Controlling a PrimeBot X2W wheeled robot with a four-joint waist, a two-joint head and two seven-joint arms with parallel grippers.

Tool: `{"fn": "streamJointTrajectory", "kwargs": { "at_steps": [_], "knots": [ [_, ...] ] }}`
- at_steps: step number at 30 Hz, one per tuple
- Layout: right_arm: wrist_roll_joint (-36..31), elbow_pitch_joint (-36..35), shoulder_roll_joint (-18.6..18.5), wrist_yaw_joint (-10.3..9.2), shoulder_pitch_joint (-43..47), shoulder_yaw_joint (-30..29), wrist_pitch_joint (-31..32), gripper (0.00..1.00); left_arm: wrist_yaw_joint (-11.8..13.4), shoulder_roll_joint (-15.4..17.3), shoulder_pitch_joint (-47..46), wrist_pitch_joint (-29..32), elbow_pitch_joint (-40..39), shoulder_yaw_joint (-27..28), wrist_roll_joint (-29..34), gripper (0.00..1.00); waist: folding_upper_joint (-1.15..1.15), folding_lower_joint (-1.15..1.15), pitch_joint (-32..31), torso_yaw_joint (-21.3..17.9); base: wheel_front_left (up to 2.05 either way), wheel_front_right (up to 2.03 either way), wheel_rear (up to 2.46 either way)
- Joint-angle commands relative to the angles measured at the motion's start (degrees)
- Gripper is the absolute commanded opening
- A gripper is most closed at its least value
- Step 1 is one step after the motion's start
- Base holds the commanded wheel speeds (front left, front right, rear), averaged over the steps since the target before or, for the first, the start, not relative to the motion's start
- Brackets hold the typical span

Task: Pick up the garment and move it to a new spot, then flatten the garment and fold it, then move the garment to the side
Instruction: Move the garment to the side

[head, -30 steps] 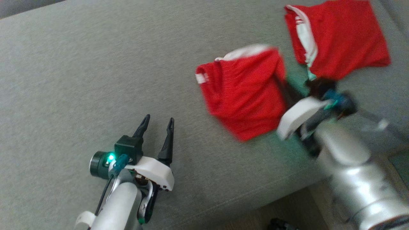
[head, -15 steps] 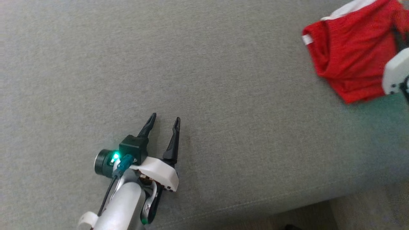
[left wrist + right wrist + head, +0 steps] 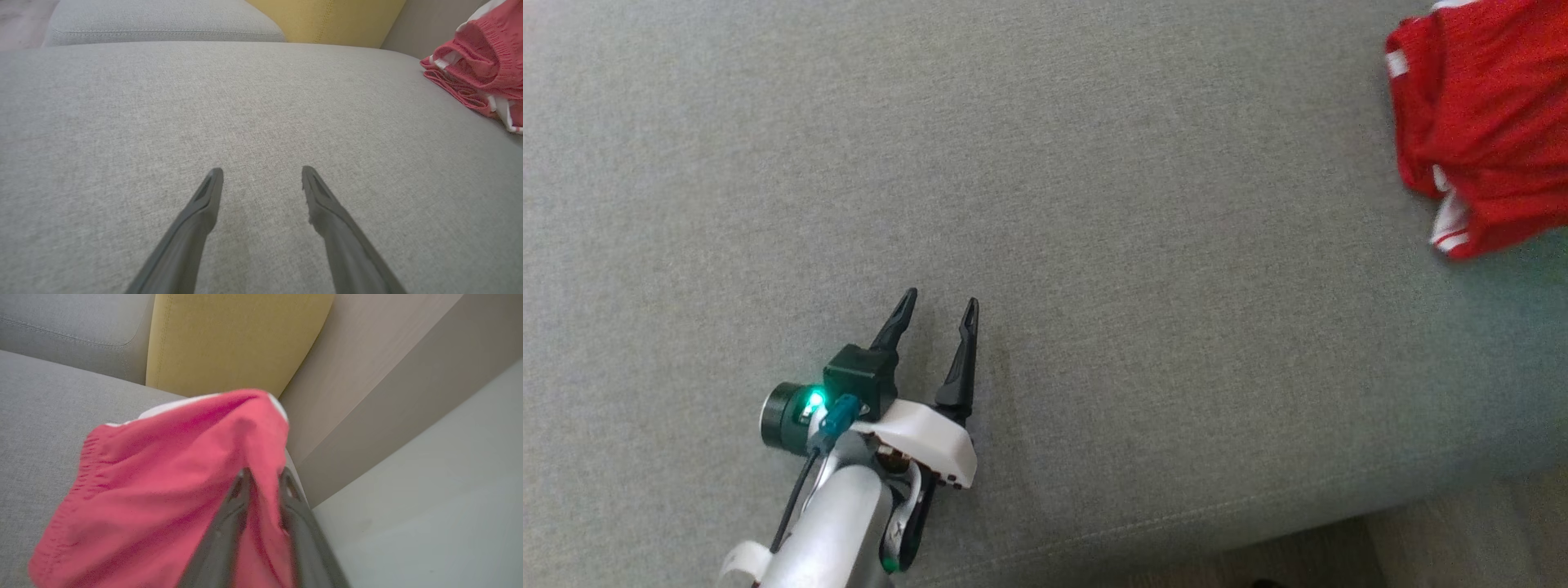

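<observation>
**Red garment at the seat's right end, cloth between the right fingers**

The red garment with white trim is seen bunched on the grey sofa seat, toward the seat's right end and set back from its front edge. In the right wrist view, it is under and between the right gripper's fingers, just in front of a yellow cushion at the seat's back edge. The two dark fingers are held close together with a fold of red cloth between them. That view is blurred, so it cannot be told whether the fold is clamped or lies loose.

The left gripper is held low over bare fabric near the seat's front edge, well apart from the garment. Its fingers are spread wide and nothing is held between them. A grey back cushion is seen along the seat's back edge in the left wrist view.
</observation>
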Motion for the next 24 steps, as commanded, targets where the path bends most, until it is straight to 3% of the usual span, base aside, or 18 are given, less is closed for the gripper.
{"fn": "streamJointTrajectory", "kwargs": {
  "at_steps": [1,6,10,18,24],
  "knots": [
    [-0.8,-2.0,-0.4,0.37,-0.1,-0.3,-0.9,1.0,0.3,0.3,-0.7,-0.3,-1.5,2.0,-0.3,1.0,0.0,0.0,-0.1,0.0,0.0,0.0,0.0],
    [-4.8,-5.3,2.1,0.37,0.7,-4.8,-3.6,1.0,0.8,0.3,-0.4,-0.3,-1.3,2.8,-0.4,1.0,0.0,0.0,-0.5,0.1,0.0,0.0,0.0],
    [-5.8,-9.3,7.7,0.37,2.2,-7.4,-6.3,1.0,1.8,0.3,0.0,-0.3,-1.7,4.4,-0.5,1.0,0.0,0.0,-1.2,0.5,0.0,0.0,0.0],
    [-2.8,-17.7,19.0,0.37,9.0,-7.2,-10.2,1.0,3.5,0.3,1.0,-0.3,-3.1,8.1,0.0,1.0,0.0,0.0,-2.9,2.5,0.0,0.0,0.0],
    [0.6,-19.7,23.5,0.37,15.3,-6.4,-10.9,1.0,3.8,0.3,1.8,-0.3,-3.1,9.6,0.0,1.0,0.0,0.0,-4.1,4.9,0.0,0.0,0.0]
  ]
}}
